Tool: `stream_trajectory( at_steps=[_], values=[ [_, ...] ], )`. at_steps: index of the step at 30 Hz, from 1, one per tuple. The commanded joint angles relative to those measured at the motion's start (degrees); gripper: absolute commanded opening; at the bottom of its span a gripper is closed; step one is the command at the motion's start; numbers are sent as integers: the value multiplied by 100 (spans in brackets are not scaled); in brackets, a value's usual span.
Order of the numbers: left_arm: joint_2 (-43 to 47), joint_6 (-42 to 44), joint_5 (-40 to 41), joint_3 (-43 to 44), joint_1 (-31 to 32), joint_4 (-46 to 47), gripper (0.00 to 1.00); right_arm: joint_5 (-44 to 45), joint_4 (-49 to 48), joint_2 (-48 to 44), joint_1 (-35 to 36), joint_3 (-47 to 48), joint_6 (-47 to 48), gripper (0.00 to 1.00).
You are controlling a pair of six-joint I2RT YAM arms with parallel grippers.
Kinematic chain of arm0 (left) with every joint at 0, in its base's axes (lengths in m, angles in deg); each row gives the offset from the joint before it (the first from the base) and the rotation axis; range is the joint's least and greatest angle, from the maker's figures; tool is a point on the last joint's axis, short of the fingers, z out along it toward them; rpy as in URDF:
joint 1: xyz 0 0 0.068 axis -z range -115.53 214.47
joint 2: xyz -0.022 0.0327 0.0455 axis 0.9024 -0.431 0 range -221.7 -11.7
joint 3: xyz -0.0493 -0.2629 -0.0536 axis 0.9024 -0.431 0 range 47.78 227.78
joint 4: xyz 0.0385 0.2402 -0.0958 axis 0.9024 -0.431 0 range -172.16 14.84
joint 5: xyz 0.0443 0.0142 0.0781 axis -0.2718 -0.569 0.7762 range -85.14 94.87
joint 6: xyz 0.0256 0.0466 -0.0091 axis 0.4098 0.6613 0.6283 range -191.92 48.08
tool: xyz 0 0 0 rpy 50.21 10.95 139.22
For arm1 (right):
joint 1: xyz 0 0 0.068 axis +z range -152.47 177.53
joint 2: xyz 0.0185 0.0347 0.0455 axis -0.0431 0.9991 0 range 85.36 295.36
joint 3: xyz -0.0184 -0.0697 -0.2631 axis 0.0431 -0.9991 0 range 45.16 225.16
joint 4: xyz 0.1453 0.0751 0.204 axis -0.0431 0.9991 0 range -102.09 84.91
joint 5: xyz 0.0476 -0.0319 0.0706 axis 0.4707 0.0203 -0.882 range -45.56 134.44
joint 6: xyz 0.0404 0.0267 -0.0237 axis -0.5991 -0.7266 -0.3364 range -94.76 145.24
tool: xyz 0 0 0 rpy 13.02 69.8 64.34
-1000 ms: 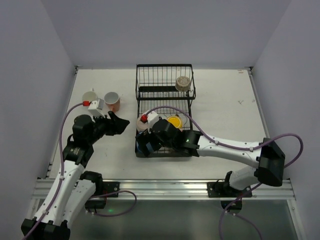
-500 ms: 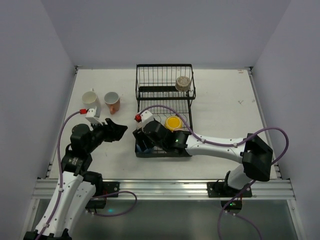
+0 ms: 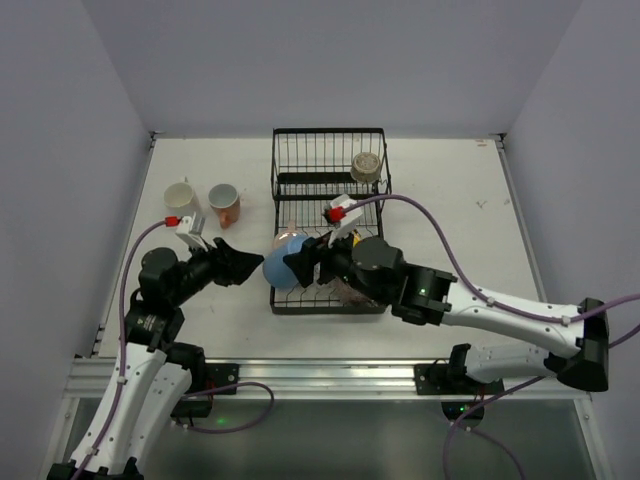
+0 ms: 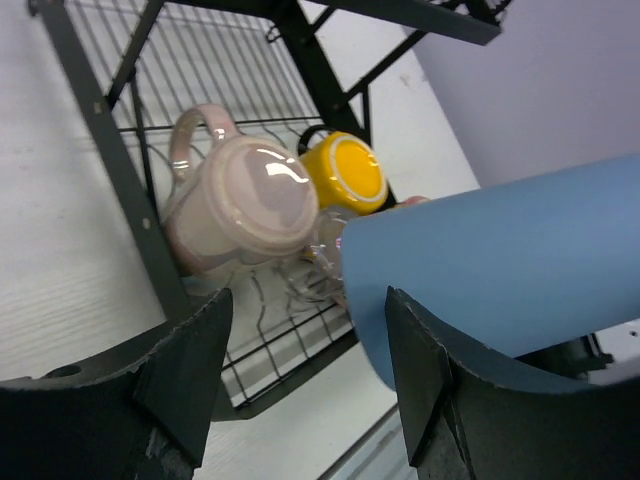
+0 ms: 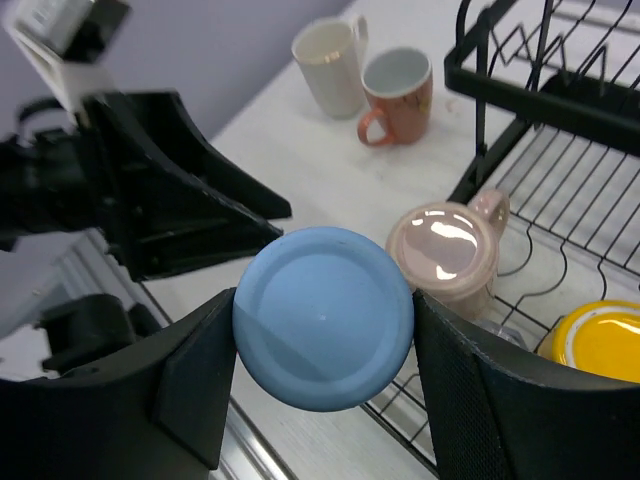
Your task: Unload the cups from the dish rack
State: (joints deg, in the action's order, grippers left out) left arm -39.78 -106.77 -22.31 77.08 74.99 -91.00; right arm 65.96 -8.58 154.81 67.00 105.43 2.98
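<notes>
My right gripper [image 5: 322,330] is shut on a blue cup [image 5: 322,318], its base towards the wrist camera. It holds the cup [image 3: 279,268] in the air at the left front corner of the black wire dish rack [image 3: 320,180]. My left gripper [image 3: 245,265] stands open just left of the blue cup [image 4: 500,260], with nothing between its fingers [image 4: 185,370]. An upturned pink mug [image 4: 245,205] and a yellow cup [image 4: 345,172] lie in the rack's lower tier. A small grey-beige cup [image 3: 367,165] sits on the upper shelf.
A white cup [image 3: 182,195] and a salmon mug [image 3: 225,203] stand upright on the table left of the rack. Something of clear glass [image 4: 320,265] lies beside the pink mug. Purple-grey walls close in the table on three sides.
My right gripper closed on the blue cup in the lower tier and lifted it almost straight up. The left gripper shifted slightly nearer the rack.
</notes>
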Motion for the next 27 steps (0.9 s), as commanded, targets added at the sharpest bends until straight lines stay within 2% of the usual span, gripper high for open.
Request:
stream_trajectory(
  at_steps=[1,8,16,21,27],
  values=[
    [-49,-513,-1137,243,-33,590,66,169,-745,-572,31,-165,-270,29],
    [-5,-1629,-1905,147,-33,1712,69,-156,-1132,-1240,-337,-454,-673,26],
    [276,-3096,-2397,-486,-33,3234,97,-833,-1502,-1478,-654,-701,-1263,25],
    [391,-3475,-2538,-601,-24,3526,99,-965,-1836,-1513,-716,-850,-1587,25],
    [417,-3932,-2740,-627,20,4123,89,-1026,-2371,-1162,-742,-877,-1930,25]
  ],
)
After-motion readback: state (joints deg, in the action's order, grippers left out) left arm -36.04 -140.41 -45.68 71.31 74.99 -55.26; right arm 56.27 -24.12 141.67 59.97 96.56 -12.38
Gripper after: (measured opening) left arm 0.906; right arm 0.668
